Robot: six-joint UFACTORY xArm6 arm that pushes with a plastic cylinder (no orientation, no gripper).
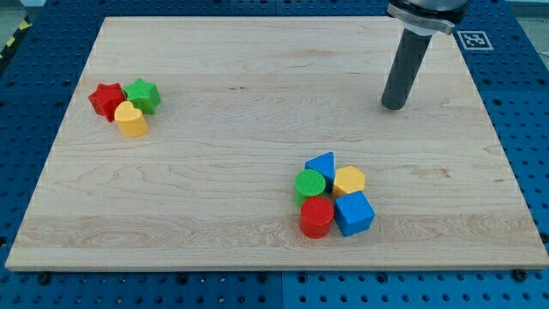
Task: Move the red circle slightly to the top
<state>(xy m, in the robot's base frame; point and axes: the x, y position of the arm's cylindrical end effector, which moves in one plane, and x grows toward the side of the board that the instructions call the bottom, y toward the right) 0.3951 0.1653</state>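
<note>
Wood board (214, 103) on blue pegboard (26, 112); my tip (394, 106) bare, grasping nothing, far from red circle (316, 217).

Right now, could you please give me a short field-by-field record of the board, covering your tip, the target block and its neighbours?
tip: my tip rests on the wooden board, near the view's top right, touching no block
target: red circle, bottom of the lower cluster
neighbours: green circle above it, blue cube to its right, yellow block, blue block
far cluster: red star, green star, yellow heart, view's left
</note>
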